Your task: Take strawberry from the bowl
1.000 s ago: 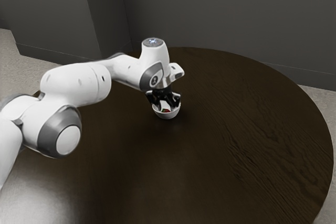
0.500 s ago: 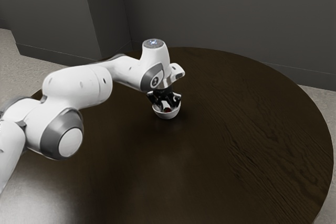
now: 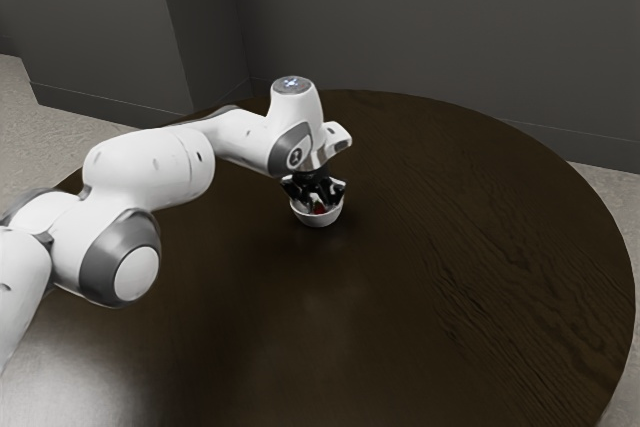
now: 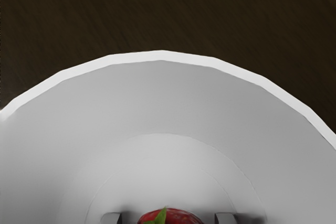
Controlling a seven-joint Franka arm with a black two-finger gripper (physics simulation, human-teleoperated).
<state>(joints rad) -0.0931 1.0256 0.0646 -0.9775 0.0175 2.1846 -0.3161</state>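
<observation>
Reaching down into the small white bowl (image 3: 317,220) with the black gripper (image 3: 318,204). Pointing down, with both fingertips (image 4: 111,218) inside the round rim. Holding nothing: fingers apart, one on each side of the red strawberry (image 4: 176,216), with a little gap on both sides in the wrist view. Not squeezing, just very close to the fruit.

Down in the bowl with the strawberry, low and near the middle, right between the fingertips. Bright red and shiny on top, with a bit of green leaf (image 4: 158,217) poking up. Partly hidden in both views, so hard to say how much is touching the bowl's bottom. In the exterior view, just a tiny spot of red between the fingers.

Sitting upright on the dark brown tabletop (image 3: 470,247), the bowl, well in from the round edge. Smooth and pale gray inside, with a bright white rim.

Coming in from the exterior view's left, the big white and gray arm (image 3: 150,162), bending down over the bowl. Behind the tabletop, a dark gray wall (image 3: 420,27). Past the round edge, some light gray floor (image 3: 20,117).
</observation>
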